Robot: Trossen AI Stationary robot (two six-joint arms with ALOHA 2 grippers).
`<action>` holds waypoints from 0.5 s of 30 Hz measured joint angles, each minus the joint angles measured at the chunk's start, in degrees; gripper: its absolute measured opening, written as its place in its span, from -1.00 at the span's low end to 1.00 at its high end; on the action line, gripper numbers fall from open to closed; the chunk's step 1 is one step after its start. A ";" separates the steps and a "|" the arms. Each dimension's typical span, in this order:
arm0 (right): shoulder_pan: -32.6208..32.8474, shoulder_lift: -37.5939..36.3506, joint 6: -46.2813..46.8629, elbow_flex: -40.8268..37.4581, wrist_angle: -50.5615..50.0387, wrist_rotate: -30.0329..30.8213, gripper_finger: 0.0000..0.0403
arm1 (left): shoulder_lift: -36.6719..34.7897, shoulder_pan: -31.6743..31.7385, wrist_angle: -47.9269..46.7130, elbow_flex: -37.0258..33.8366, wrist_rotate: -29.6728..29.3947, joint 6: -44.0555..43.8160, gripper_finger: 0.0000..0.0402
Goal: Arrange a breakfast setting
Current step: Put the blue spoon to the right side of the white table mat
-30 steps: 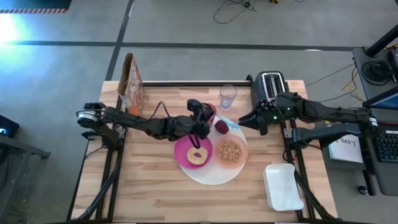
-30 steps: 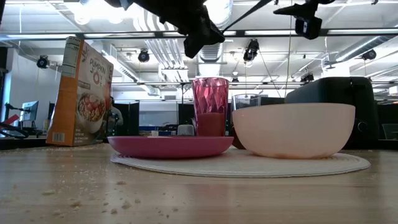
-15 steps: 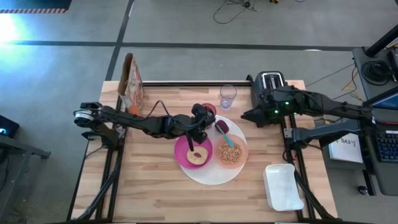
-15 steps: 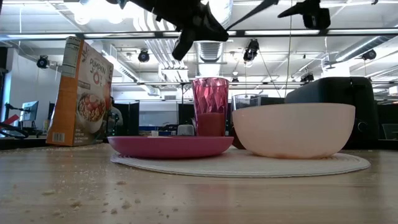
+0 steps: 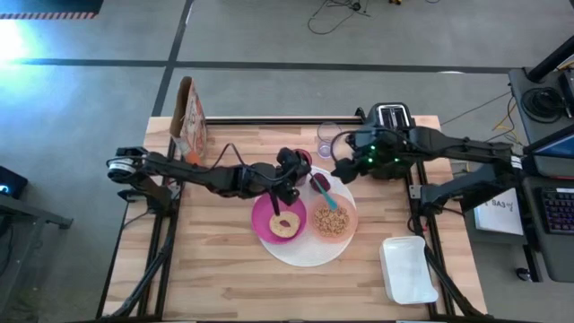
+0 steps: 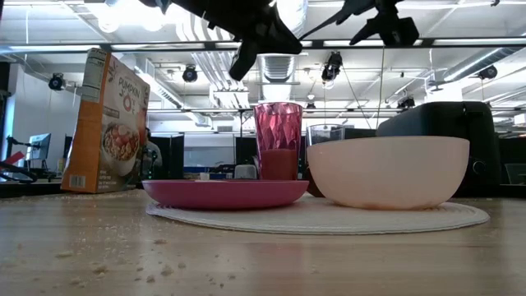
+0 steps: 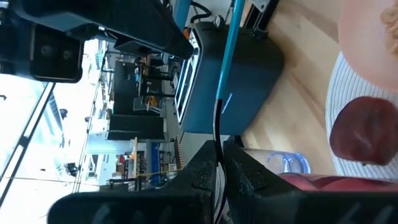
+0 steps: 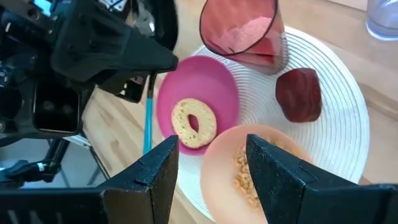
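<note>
A large white plate (image 5: 305, 258) carries a magenta plate (image 5: 266, 224) with a bagel (image 5: 285, 224), a peach bowl (image 5: 352, 220) of cereal, a dark red fruit (image 5: 320, 182) and a pink cup (image 8: 242, 31). My left gripper (image 5: 294, 185) hangs over the magenta plate's far edge, shut on a thin teal utensil (image 5: 325, 196). That utensil reaches out over the fruit and the bowl. My right gripper (image 5: 341, 170) hovers open just right of the fruit, tipped down toward the plates, with nothing between its fingers (image 8: 165, 168). My left gripper pinches one end of the teal utensil (image 7: 218, 134) between its two fingers. The fingers come nearly level from the table's left. The utensil runs on along them toward the table's right. It is lifted clear above the plates.
A cereal box (image 5: 190, 121) stands at the far left and a clear cup (image 5: 327, 136) beside a dark toaster (image 5: 390, 121) at the far right. A white container (image 5: 408, 269) lies near the right front corner. Crumbs dot the near tabletop (image 6: 123, 263).
My right gripper has come from beside the toaster toward the table's left, up to the fruit, and has tipped down toward the plates, staying open. My left gripper has rolled in place, and the teal utensil's free end has swung toward the bowl.
</note>
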 joint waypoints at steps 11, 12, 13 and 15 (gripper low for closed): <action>0.00 5.08 -2.54 3.62 0.45 -1.86 -0.13 | 0.16 2.69 0.19 0.00 5.12 0.50 -1.00; 0.00 5.39 -2.62 3.62 0.71 -2.54 -0.13 | 0.21 2.85 0.37 0.00 5.67 0.48 -1.00; 0.00 5.69 -2.77 3.62 0.84 -2.82 -0.13 | 0.23 2.97 0.44 0.00 5.97 0.46 -1.00; 0.02 6.38 -3.22 3.62 1.04 -3.42 -0.13 | 0.26 3.12 0.67 0.01 5.99 0.45 -1.00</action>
